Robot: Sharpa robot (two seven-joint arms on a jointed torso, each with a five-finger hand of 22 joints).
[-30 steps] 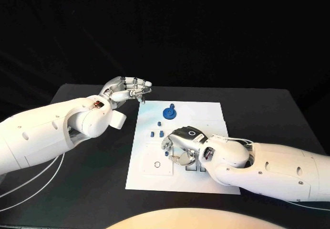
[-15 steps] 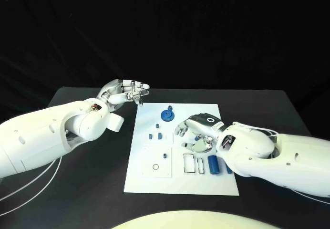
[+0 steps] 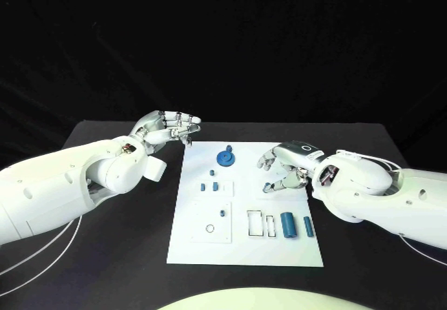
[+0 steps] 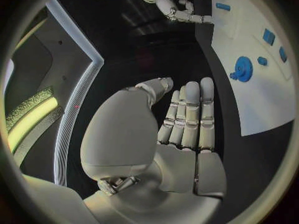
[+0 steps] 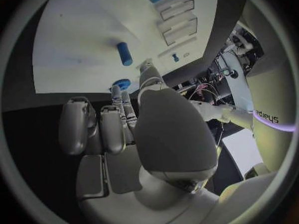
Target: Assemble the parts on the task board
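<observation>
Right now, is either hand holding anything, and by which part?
The left hand holds nothing. A small blue part sits right at the right hand, but it is not pinched.

The head view looks down at a slant onto the black table (image 3: 112,258), taking in the whole white board (image 3: 247,252) from a moderate height. The left wrist view sits close behind the left hand (image 4: 177,134), facing along its fingers (image 4: 190,114) toward the board's far end. The right wrist view sits close behind the right hand (image 5: 124,134), facing across the board. All three views share the board and the blue gear (image 3: 227,155) on it.
</observation>
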